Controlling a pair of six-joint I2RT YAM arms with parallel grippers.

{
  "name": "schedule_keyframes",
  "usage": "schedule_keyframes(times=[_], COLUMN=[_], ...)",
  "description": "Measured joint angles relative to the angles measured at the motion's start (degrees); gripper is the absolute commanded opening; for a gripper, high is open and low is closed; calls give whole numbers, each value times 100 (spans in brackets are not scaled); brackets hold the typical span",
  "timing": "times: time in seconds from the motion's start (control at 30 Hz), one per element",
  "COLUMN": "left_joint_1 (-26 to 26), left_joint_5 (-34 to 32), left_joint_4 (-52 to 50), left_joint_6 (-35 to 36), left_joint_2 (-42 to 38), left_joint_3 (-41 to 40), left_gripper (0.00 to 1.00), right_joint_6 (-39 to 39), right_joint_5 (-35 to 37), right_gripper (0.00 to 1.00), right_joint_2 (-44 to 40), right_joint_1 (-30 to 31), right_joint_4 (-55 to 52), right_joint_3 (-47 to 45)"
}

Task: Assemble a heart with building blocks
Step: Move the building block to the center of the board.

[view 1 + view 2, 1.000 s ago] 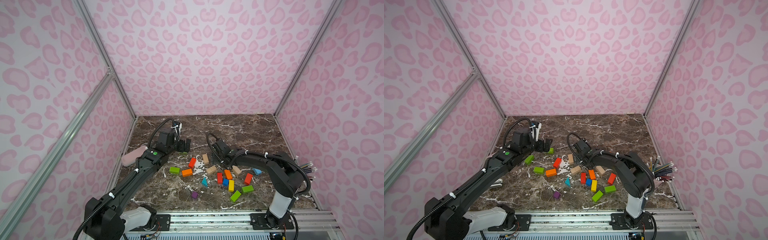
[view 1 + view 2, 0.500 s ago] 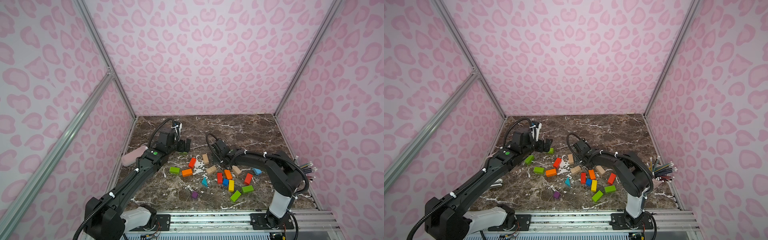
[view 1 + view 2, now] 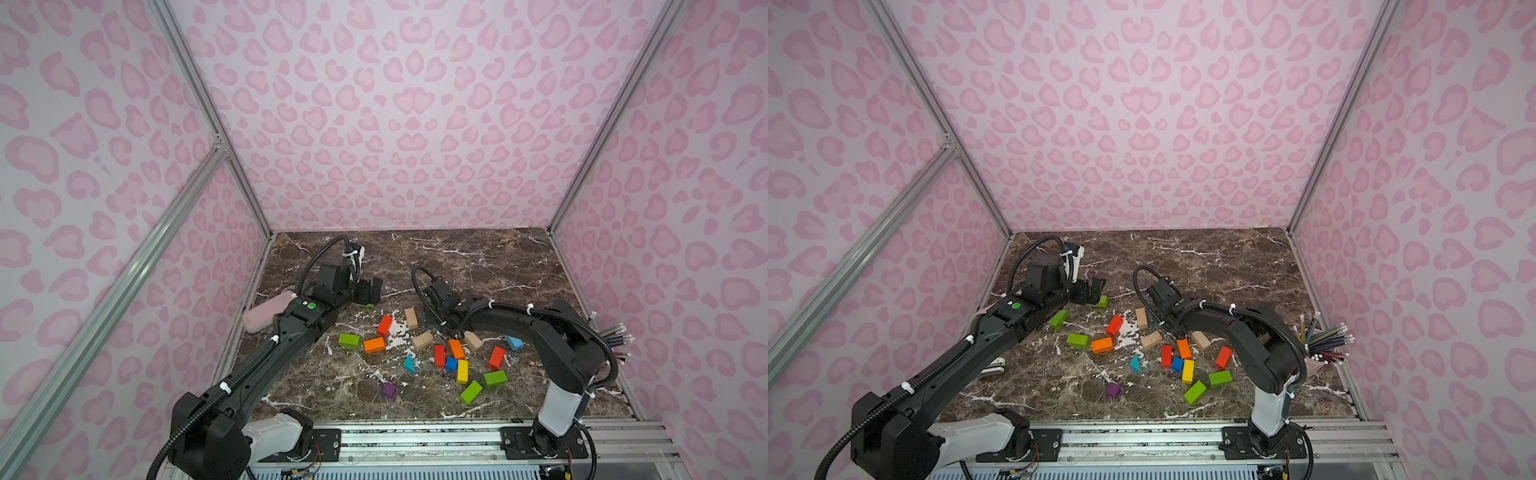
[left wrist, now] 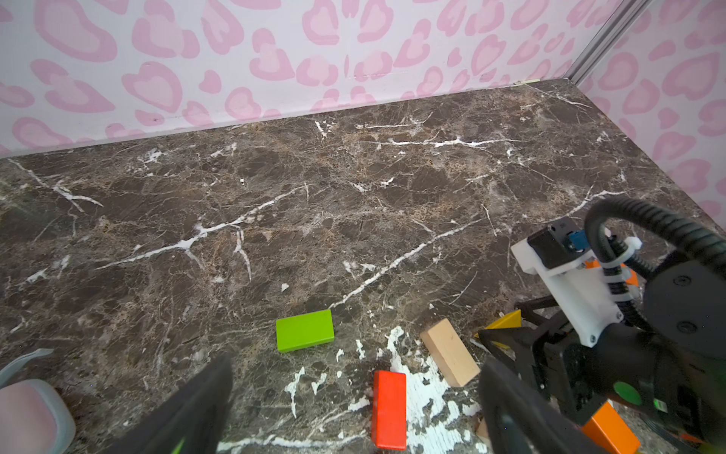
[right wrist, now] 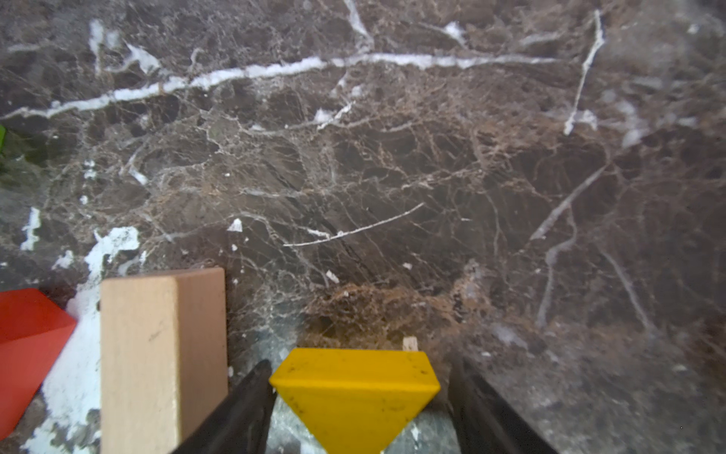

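Straddling the yellow wedge (image 5: pixel 353 385) on the worktop (image 5: pixel 393 157), the right gripper (image 5: pixel 359 363) was seen; a pinch could not be told. At its nine o'clock lay a plain brick (image 3: pixel 411 318). The left gripper (image 4: pixel 355 361) was spread.

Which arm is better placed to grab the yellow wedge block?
Right. The right gripper straddles the yellow wedge; the left gripper, open, hangs by a green brick instead.

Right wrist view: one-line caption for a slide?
Yellow wedge between the fingers, plain wooden brick just outside them.
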Motion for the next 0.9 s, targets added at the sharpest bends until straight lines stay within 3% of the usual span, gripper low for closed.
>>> schedule_keyframes(times=[0.9], left_joint_1=[0], left_joint_5=[83], left_joint_4=[0], left_joint_6=[-2], left_joint_2=[31], left_joint_3=[0], left_gripper=[100], right_joint_6=[-186], right_joint_5=[212], right_gripper=[66], right_joint_2=[-44], right_joint_1=[-142], right_joint_4=[33], right_joint_3=[-52])
